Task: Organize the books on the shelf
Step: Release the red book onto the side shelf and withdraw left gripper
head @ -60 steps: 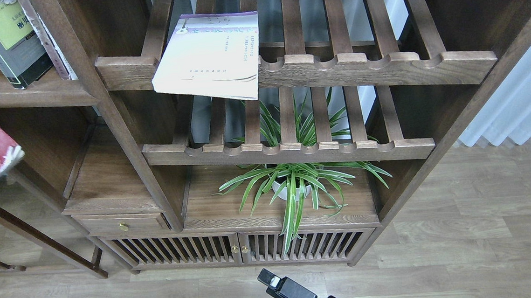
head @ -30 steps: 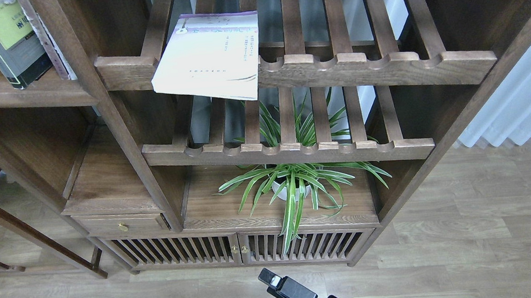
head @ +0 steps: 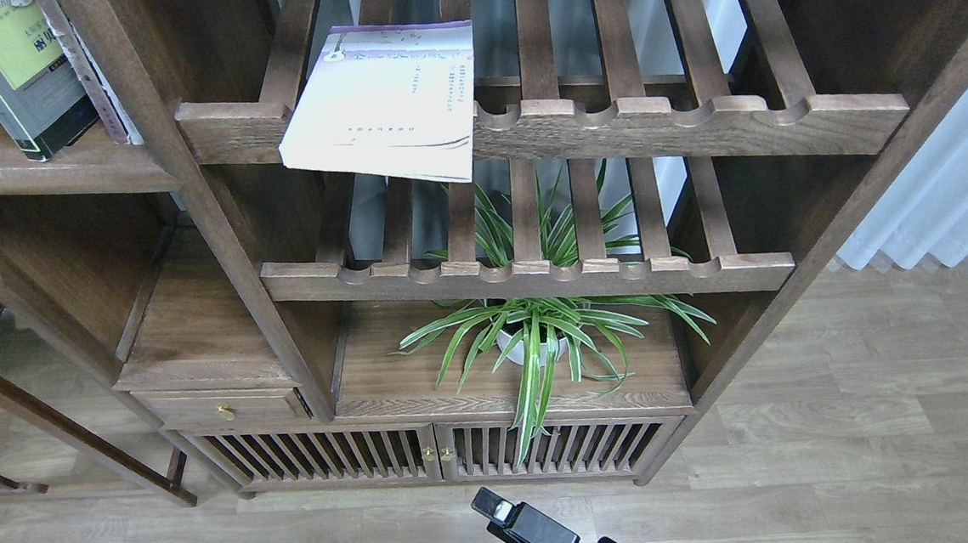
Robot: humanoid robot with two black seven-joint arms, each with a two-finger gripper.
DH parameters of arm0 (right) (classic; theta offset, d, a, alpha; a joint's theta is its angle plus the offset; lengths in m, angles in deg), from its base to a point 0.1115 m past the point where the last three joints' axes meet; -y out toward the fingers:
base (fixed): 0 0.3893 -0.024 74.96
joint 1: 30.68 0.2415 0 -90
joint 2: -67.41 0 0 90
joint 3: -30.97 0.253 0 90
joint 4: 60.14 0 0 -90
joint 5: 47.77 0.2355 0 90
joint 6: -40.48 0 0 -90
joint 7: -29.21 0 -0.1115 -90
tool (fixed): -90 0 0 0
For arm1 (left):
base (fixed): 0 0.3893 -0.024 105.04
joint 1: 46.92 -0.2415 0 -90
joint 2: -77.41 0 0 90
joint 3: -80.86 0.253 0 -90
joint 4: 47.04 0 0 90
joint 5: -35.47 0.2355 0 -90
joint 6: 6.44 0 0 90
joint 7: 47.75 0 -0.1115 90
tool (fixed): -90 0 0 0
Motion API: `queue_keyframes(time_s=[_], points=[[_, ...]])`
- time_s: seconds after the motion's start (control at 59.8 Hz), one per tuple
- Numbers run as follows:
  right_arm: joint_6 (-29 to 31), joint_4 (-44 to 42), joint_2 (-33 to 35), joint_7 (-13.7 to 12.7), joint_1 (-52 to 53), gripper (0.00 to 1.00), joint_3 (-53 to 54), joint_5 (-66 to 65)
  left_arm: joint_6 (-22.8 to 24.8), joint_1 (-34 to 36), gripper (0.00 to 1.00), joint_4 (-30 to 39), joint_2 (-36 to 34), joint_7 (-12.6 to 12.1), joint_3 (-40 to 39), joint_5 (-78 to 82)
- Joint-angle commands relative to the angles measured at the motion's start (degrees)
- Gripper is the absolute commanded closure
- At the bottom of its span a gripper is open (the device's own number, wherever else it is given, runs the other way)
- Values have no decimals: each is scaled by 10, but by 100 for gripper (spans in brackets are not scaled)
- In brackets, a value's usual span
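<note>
A white book with a purple top band [head: 379, 108] lies flat on the upper slatted rack [head: 678, 122], its front edge hanging over the notched rail. A thick dark-grey book with a lime-green panel [head: 10, 75] stands on the solid dark-brown shelf [head: 42, 170] at the top left, with a thin pale book [head: 96, 86] leaning beside it. The red book is out of view. My right gripper [head: 490, 509] is a dark shape low at the bottom edge, over the floor; its fingers cannot be told apart. My left gripper is out of view.
A lower slatted rack [head: 527, 277] sits under the upper one. A potted spider plant [head: 531, 336] stands on the bottom board. A small drawer [head: 221, 406] and slatted cabinet doors [head: 429, 454] are below. A white curtain [head: 947, 196] hangs at the right.
The red book at the left edge moved up and left, then went out of view. The right arm has stayed still. The white book has not moved.
</note>
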Motion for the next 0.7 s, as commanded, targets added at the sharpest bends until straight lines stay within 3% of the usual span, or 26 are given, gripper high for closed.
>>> queue_keyframes(time_s=[0.0, 0.686], points=[[0, 1, 0, 0, 0, 0, 1, 0, 0, 40, 96, -22, 18, 0, 22, 21], [0, 2, 0, 0, 0, 0, 2, -1, 0, 237, 93, -214, 39, 0, 129, 81]])
